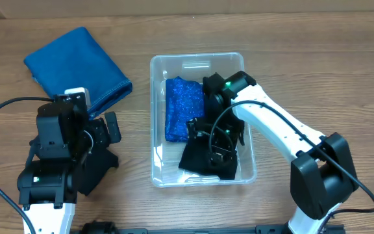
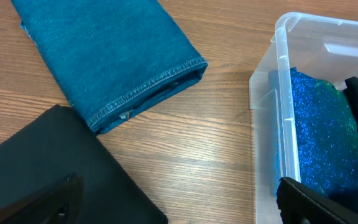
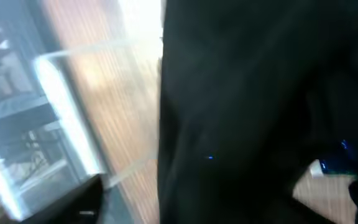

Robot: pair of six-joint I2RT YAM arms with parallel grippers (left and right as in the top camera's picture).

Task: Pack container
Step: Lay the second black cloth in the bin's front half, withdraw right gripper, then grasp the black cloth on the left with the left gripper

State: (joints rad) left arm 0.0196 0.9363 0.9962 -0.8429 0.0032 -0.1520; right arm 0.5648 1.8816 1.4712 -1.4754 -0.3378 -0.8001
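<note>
The clear container (image 1: 200, 60) stands mid-table. It holds a sparkly blue cloth (image 1: 182, 107) on its left side and a black cloth (image 1: 203, 161) on its right side. My right gripper (image 1: 217, 138) is down inside the container over the black cloth, fingers apart. In the right wrist view the black cloth (image 3: 241, 112) fills the frame beside the container wall (image 3: 67, 124). My left gripper (image 2: 185, 208) is open and empty above the table, between a second black cloth (image 2: 55, 162) and the container's left wall (image 2: 278, 93).
A folded blue denim cloth (image 1: 76, 65) lies at the back left and shows in the left wrist view (image 2: 110, 56). The second black cloth (image 1: 96, 170) lies under the left arm. The sparkly blue cloth shows through the container wall (image 2: 316, 130).
</note>
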